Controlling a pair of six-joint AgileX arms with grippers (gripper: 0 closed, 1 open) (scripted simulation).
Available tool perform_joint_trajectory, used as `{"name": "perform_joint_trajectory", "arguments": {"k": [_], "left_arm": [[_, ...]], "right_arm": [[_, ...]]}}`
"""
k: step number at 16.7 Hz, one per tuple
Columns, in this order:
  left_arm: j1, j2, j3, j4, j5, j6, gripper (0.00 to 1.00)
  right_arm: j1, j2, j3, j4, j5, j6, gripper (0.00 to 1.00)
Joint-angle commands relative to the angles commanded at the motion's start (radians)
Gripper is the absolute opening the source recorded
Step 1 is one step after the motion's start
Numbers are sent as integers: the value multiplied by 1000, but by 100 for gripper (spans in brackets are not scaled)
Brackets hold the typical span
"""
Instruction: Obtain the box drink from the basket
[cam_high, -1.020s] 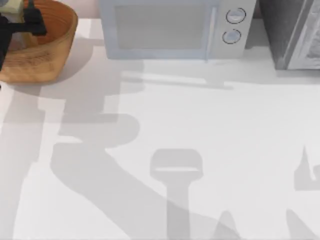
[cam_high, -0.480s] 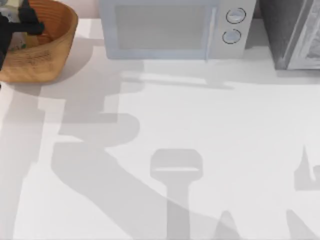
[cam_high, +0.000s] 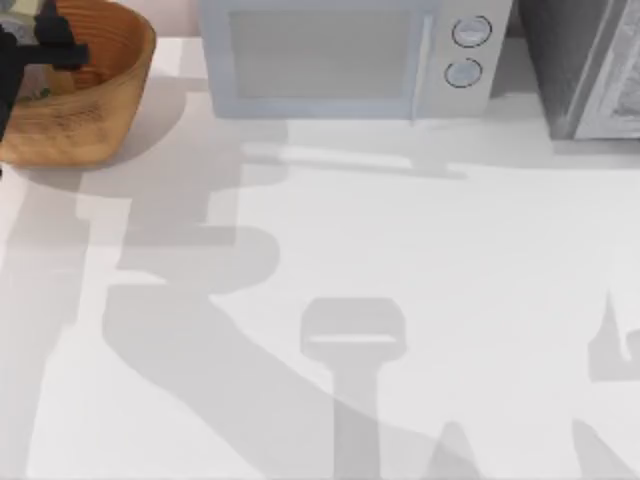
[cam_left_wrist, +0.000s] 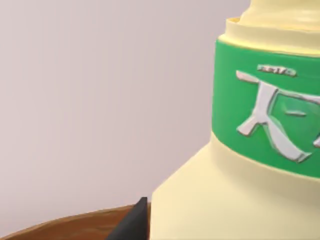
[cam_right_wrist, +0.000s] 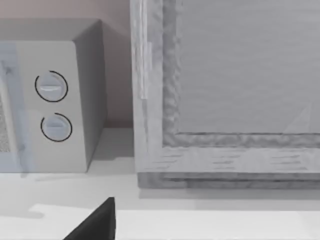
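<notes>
Box drink (cam_left_wrist: 225, 150) between left jaws (cam_high: 40, 45) — over basket (cam_high: 100, 110)

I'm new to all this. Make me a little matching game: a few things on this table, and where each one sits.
Things:
1. round woven orange-brown wicker basket
2. white microwave with two round dials
3. grey textured cabinet
4. black left gripper

Places:
A. top view's back right corner
B. back middle of the table
C. over the basket
D. top view's back left corner

Pairs: 1-D, 2-B, 3-A, 4-C
</notes>
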Motion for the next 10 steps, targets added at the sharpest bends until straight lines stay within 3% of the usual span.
{"name": "perform_joint_trajectory", "arguments": {"k": [10], "left_arm": [[5, -23, 0, -4, 0, 3, 0]], "right_arm": [[0, 0, 0, 0, 0, 0, 100]]}}
